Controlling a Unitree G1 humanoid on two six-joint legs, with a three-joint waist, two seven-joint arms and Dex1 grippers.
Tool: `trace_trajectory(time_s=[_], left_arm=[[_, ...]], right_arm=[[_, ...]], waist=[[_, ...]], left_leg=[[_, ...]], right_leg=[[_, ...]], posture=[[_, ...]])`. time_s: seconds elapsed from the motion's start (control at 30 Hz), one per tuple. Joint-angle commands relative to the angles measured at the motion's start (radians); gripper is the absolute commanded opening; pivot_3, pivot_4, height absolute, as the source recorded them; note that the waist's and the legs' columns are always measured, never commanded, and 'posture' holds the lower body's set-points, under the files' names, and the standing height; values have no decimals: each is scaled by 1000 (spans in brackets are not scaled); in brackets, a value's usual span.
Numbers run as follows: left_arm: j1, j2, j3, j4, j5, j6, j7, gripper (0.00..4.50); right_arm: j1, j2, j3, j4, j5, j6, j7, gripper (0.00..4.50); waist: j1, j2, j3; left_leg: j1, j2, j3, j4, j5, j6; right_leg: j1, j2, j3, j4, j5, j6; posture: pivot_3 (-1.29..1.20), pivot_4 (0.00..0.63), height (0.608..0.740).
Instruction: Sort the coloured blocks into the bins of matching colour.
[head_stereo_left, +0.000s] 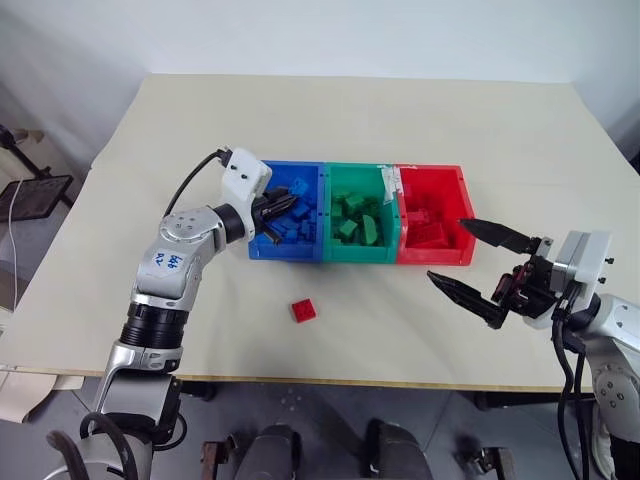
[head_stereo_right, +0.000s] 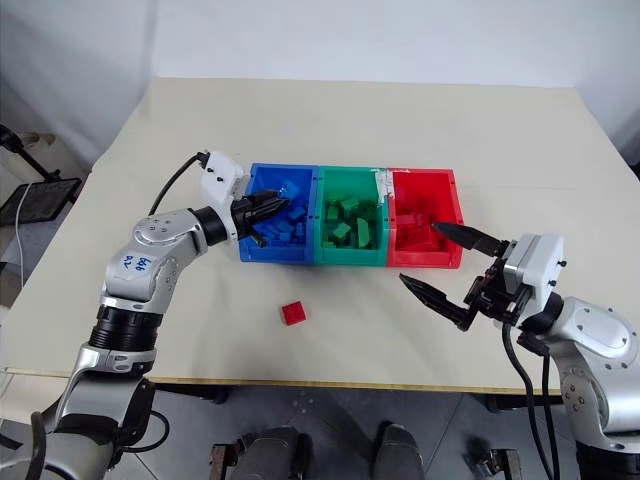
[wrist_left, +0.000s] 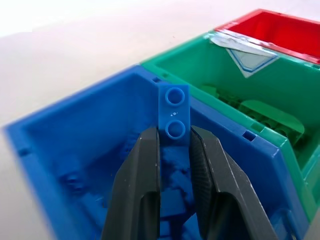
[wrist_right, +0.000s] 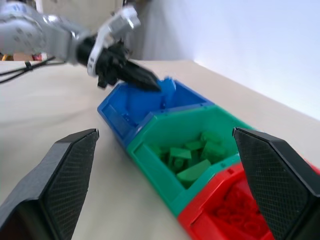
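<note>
Our left claw (wrist_left: 174, 150) pinches a small blue block (wrist_left: 174, 113), a glossy two-stud plastic brick, over the blue bin (head_stereo_left: 262, 248) at the left of the row, while our right claw (head_stereo_left: 478, 260) hangs wide open and empty, just nearer than the red bin (head_stereo_left: 432, 256). Most blocks already lie heaped in the blue, green (head_stereo_left: 353, 255) and red bins, smooth hard-walled tubs set side by side. We judge the sorting nearly done: this blue block is still to drop and one red block (head_stereo_left: 303, 310) waits on the matte table (head_stereo_left: 400, 120), nearer than the bins.

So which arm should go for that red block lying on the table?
The right: its fingers are open and empty. The left fingers are shut on a blue block over the blue bin.
</note>
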Motion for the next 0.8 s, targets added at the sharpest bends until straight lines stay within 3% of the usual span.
trace_trajectory(time_s=[0.03, 0.23, 0.3, 0.4, 0.5, 0.63, 0.7, 0.8], left_arm=[[-19, 12, 25, -14, 23, -38, 15, 1400], [88, 109, 117, -104, -60, -94, -123, 3318], [156, 183, 160, -120, -75, -131, -197, 3964], [253, 251, 271, -128, -156, -223, -319, 3964], [338, 321, 340, -50, -139, -395, -415, 3964], [435, 400, 398, 0, -186, -362, -511, 3964], [516, 448, 404, 32, -167, -379, -569, 4468], [600, 479, 389, 22, -139, -454, -621, 4468]], right_arm=[[-22, -9, -3, 5, 16, 1, 7, 4500], [-37, -23, 29, 53, -8, -12, 73, 4500], [-51, -27, 45, 70, -13, -13, 95, 4500], [-69, -42, 76, 105, -35, -29, 152, 4500], [-86, -69, 122, 138, -58, -29, 219, 4500], [-108, -117, 208, 164, -125, -31, 291, 4500], [-138, -102, 246, 173, -134, -27, 295, 4500], [-162, -81, 274, 182, -139, -27, 294, 4500]], waist=[[-4, 0, 0], [-13, 0, 0], [-14, 0, 0], [-19, 0, 0], [-17, 0, 0], [-8, 0, 0], [-11, 0, 0], [-13, 0, 0]], left_leg=[[0, 0, 0, 0, 0, 0], [0, 1, 0, -1, 0, 0], [0, 1, 0, -1, 0, 0], [0, 1, 0, -1, 0, 0], [0, 1, 0, -1, 0, 0], [0, 1, 0, 0, 0, 0], [1, 1, 0, 0, 0, 1], [1, 2, 1, -1, -1, 0]], right_leg=[[0, 0, 0, 0, 0, 0], [-1, 0, 0, 1, 0, 0], [-1, 0, 0, 1, 0, 0], [-1, 0, 0, 1, 0, 0], [-1, 0, 0, 0, 0, 0], [0, 0, 0, 0, 0, 0], [0, 0, 0, 0, 0, 0], [-1, 0, 0, 0, 0, 0]], posture=[[0, 150, 740], [0, 150, 740], [0, 150, 740], [0, 150, 740], [0, 150, 740], [0, 150, 740], [0, 150, 740], [0, 150, 740]])
